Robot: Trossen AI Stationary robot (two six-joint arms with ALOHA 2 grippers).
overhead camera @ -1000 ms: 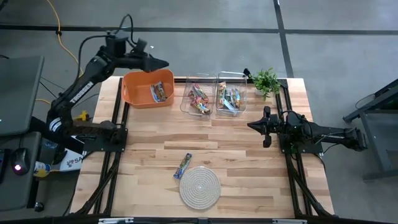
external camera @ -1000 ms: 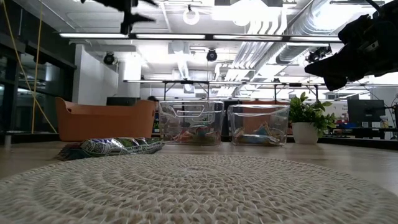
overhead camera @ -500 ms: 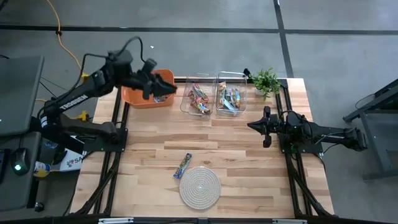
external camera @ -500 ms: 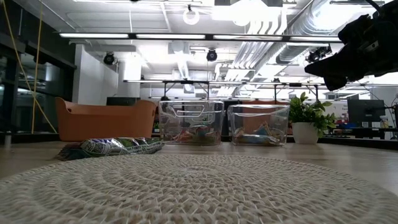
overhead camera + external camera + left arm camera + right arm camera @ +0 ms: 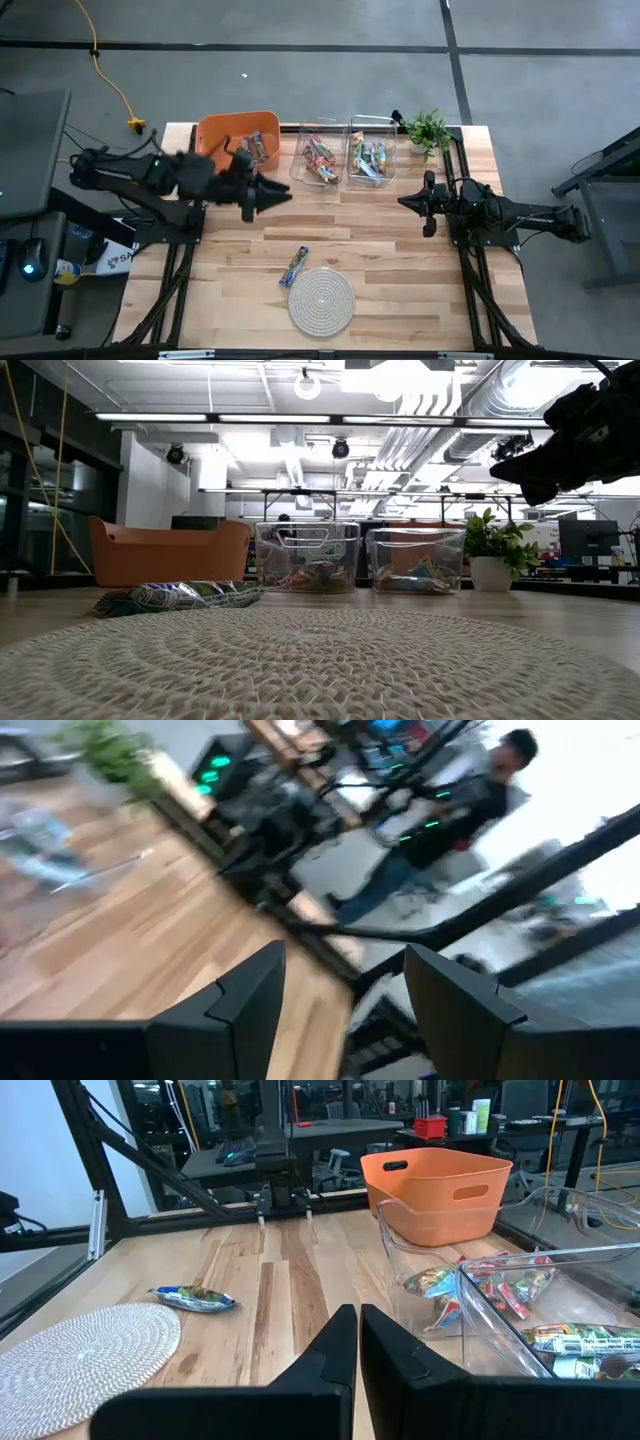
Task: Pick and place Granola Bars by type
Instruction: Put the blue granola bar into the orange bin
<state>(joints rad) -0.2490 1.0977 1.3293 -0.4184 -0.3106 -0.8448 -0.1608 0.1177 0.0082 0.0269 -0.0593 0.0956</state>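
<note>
Right wrist view: granola bar [image 5: 192, 1297] wrapper print unreadable.

Wood table [image 5: 400, 260], woven rope mat [image 5: 321, 300] (rough), clear plastic bins [image 5: 371, 152].

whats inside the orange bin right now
The orange bin holds a few granola bars bunched at its right end in the high view; the rest of its floor looks bare. From table height and the right wrist its solid walls hide the contents, so an exact count isn't possible.
</note>
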